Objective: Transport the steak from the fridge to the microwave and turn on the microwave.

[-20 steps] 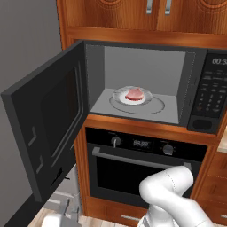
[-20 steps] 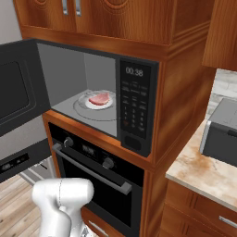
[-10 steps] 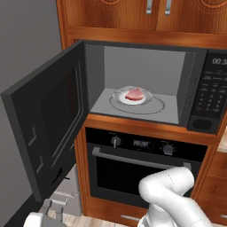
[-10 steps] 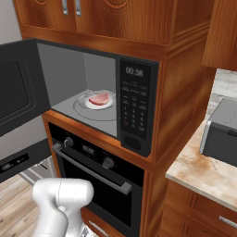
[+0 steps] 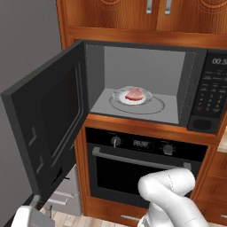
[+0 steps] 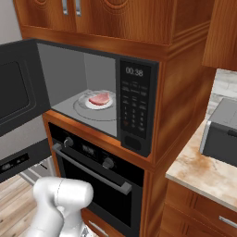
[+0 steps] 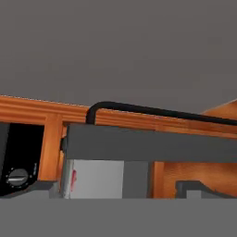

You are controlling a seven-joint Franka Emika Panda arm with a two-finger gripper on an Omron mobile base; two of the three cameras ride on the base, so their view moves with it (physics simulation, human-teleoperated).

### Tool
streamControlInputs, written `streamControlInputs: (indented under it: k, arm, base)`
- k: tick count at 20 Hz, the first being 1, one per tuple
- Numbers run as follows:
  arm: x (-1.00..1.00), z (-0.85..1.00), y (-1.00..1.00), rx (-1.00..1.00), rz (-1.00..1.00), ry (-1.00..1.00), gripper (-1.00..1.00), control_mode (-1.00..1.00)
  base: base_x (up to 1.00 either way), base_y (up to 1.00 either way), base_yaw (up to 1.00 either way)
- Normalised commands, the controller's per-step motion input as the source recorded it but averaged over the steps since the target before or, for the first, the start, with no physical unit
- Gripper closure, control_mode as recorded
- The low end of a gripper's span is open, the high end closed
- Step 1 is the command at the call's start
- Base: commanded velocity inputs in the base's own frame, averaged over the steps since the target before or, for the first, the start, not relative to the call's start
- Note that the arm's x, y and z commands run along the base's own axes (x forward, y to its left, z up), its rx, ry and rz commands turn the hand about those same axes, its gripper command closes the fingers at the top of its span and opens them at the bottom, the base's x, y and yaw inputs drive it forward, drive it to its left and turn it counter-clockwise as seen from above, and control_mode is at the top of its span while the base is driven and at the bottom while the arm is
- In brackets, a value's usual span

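Note:
The steak [image 5: 135,94] [image 6: 100,98], a red-pink slab, lies on a clear plate on the glass turntable [image 5: 155,106] inside the microwave [image 5: 212,93] [image 6: 135,111]. The microwave door [image 5: 48,128] [image 6: 18,92] hangs wide open to the left. My gripper [image 5: 33,212] is low at the bottom left, under that door's outer corner and far below the steak. In the hand view its fingertips [image 7: 44,187] stand wide apart, open and holding nothing, facing the door's grey edge [image 7: 148,143] and black handle. The fridge [image 5: 26,44] shows as a grey side left of the microwave.
A black knobbed oven [image 5: 146,164] [image 6: 92,171] sits directly under the microwave. Wooden cabinets [image 5: 146,13] close off the space above. A small silver toaster oven [image 6: 222,134] stands on the marble counter [image 6: 203,171] to the right. Wooden floor lies below the open door.
My hand has slid leftward low under the open microwave door. The steak, the plate and the door are unmoved.

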Motion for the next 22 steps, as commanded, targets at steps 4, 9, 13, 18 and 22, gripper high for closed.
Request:
streamControlInputs:
  k: [4, 9, 13, 18, 22]
  arm:
    - [0.28, -0.66, 0.58, 0.0, 0.01, 0.07, -1.0, -1.0]
    - [0.03, -0.53, 0.71, 0.0, 0.04, 0.01, -1.0, -1.0]
    - [0.32, -0.04, 0.17, 0.05, 0.02, -0.09, -1.0, -1.0]
    - [0.63, 0.04, 0.0, 0.17, 0.01, -0.11, -1.0, -1.0]
    - [0.54, 0.16, -0.03, 0.24, 0.0, -0.06, -1.0, -1.0]
  base:
    - [0.0, 0.0, 0.0]
    - [0.0, 0.0, 0.0]
    - [0.0, 0.0, 0.0]
    - [0.0, 0.0, 0.0]
    - [0.0, 0.0, 0.0]
